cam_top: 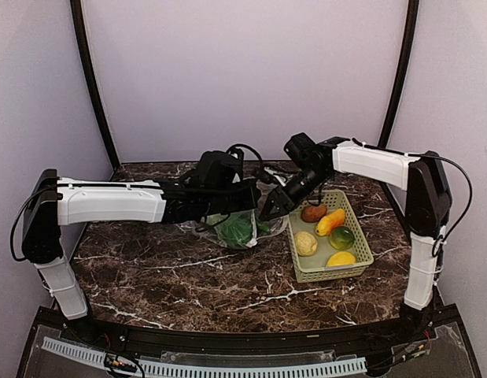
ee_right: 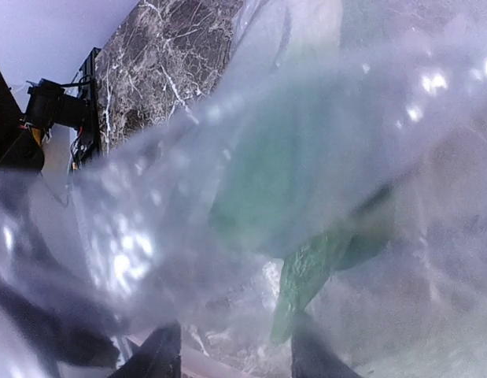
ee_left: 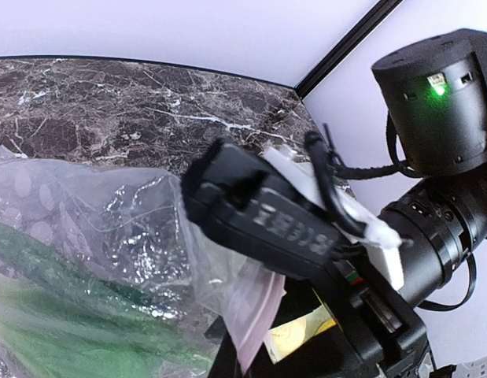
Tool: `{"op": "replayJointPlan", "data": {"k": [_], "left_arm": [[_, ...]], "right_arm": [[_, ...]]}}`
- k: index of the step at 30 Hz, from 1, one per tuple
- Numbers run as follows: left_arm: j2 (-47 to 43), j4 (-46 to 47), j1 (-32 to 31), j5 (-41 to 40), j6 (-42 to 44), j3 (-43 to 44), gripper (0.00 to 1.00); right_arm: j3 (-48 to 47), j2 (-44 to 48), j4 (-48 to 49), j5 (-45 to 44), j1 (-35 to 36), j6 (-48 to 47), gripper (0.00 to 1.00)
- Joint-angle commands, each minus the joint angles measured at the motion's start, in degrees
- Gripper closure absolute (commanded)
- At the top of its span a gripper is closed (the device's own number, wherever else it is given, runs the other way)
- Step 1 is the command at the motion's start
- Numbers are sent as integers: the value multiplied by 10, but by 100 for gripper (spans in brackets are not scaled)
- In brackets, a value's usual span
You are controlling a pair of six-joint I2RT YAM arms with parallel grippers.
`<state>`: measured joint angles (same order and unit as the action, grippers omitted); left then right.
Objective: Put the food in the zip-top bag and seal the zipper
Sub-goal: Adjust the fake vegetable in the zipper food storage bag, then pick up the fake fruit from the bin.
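Observation:
The clear zip-top bag (cam_top: pixel 268 229) lies at the table's middle with the leafy green bok choy (cam_top: pixel 239 228) inside. My left gripper (cam_top: pixel 227 211) is shut on the bag's mouth edge; in the left wrist view the pinkish zipper strip (ee_left: pixel 255 311) runs down into my left gripper (ee_left: pixel 247 354). My right gripper (cam_top: pixel 268 211) is open at the bag's right side. In the right wrist view its fingers (ee_right: pixel 160 354) stand apart with bag film (ee_right: pixel 149 197) and bok choy (ee_right: pixel 306 268) just ahead. The right gripper also shows in the left wrist view (ee_left: pixel 227 185).
A light green slotted basket (cam_top: pixel 363 242) stands right of the bag. It holds a brown lump (cam_top: pixel 312 213), an orange fruit (cam_top: pixel 331 222), a lime (cam_top: pixel 341 237), a lemon (cam_top: pixel 341 258) and a tan bumpy lump (cam_top: pixel 306 243). Flat walls close in the back.

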<state>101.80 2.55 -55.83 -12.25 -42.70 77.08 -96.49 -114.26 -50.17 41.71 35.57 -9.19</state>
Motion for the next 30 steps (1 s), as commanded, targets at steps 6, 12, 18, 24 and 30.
{"op": "replayJointPlan", "data": {"k": [6, 12, 18, 24, 30], "left_arm": [[-58, 31, -2, -36, -5, -42, 99], [-68, 39, 0, -9, 12, -50, 99], [-81, 20, 0, 10, 38, -46, 99], [-105, 0, 0, 28, 50, -61, 99], [-144, 4, 2, 31, 65, -106, 99]], "right_arm": [[104, 195, -13, -78, -22, -82, 43], [202, 263, 3, -197, -40, -144, 28], [233, 238, 11, -236, -86, -157, 21], [254, 200, 18, -246, -90, -193, 20], [234, 150, 23, -213, -89, -203, 16]]}}
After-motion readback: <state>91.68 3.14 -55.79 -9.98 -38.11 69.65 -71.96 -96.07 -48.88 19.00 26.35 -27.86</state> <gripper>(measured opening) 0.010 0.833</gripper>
